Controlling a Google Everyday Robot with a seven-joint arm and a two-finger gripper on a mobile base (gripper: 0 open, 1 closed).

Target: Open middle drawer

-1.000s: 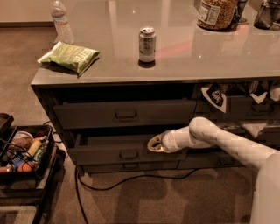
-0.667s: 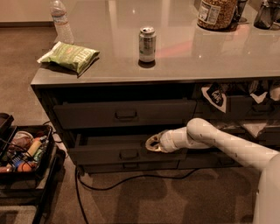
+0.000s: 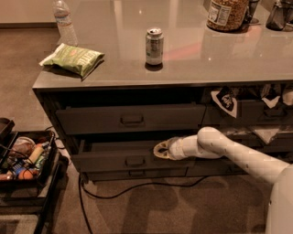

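Note:
The middle drawer is a wide dark grey front with a small rectangular handle. It stands slightly out from the cabinet, with a dark gap above its top edge. My gripper is on the end of the white arm that comes in from the right. It sits at the drawer's top edge, right of the handle and just above the front. The taller top drawer is above and the slim bottom drawer is below.
On the counter stand a can, a green chip bag, a water bottle and a jar. A black cart of snacks stands at the left. A cable lies on the floor below the drawers.
My gripper has stayed about in place at the middle drawer's top edge. The drawer front has not moved.

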